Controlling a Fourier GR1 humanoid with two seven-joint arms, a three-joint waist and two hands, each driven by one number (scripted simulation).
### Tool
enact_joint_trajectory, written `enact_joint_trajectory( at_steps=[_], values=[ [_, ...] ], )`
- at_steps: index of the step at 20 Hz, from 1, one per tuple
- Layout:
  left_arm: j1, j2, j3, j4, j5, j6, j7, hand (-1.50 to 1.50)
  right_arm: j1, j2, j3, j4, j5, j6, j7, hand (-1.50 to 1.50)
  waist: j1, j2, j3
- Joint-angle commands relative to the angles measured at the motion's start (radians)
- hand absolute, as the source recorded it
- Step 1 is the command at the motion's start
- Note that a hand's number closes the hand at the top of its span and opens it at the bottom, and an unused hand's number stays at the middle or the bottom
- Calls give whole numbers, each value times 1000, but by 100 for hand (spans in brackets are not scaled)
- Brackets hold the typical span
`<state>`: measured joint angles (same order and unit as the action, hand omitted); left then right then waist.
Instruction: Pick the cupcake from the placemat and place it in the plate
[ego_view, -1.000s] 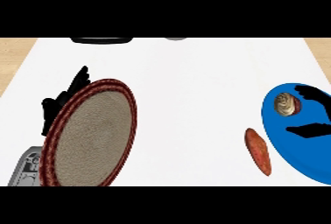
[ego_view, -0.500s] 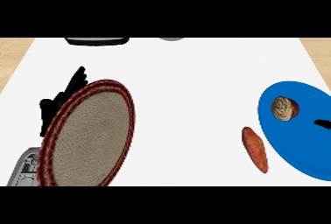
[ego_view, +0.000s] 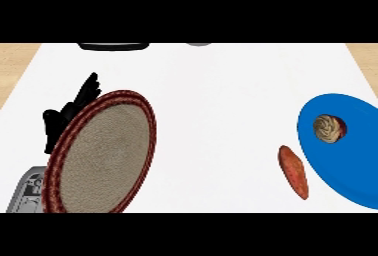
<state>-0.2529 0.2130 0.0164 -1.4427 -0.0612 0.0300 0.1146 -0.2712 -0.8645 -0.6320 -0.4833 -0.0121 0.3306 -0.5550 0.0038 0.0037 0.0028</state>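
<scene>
The cupcake (ego_view: 330, 128) is seen inside the blue plate (ego_view: 347, 170), at the right side of the white counter (ego_view: 221, 90); it sits in the plate's far-left part, with its swirled tan top facing up and a dark reddish edge on its right. The plate is cut off by the right edge of the view. An orange-brown sweet potato (ego_view: 293, 171) lies on the counter just left of the plate's near-left rim, elongated near to far; whether it touches the rim cannot be told. A round woven placemat (ego_view: 100, 152) with a dark red border is placed at the left side, well apart from the plate, and nothing is seen on its grey-beige weave. The left hand (ego_view: 70, 112) shows at the placemat's far-left edge, black, open, with fingers straight and pointing to the far side; its lower part is covered by the placemat's rim. A piece of grey forearm (ego_view: 26, 190) is visible at the near left corner, beside the placemat. At the far edge of the counter a black object (ego_view: 113, 46) and a small grey object (ego_view: 198, 44) are partly cut off.
</scene>
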Motion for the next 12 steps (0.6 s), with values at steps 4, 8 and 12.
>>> enact_joint_trajectory(
  at_steps=[4, 8, 12],
  values=[
    [-43, -48, -20, 75, -49, 42, -25, 0, 35, -100, -13, 207, 29, 94, -191, -150, 2, 5, 2],
    [-43, -1, 18, 59, 3, -23, -16, 0, 56, -156, -12, 255, 40, 155, -231, -150, 7, 5, 3],
    [45, -13, -4, 19, -7, -24, -70, 0, 50, -184, -34, 278, 20, 173, -229, -150, 15, 4, 5]
  ],
)
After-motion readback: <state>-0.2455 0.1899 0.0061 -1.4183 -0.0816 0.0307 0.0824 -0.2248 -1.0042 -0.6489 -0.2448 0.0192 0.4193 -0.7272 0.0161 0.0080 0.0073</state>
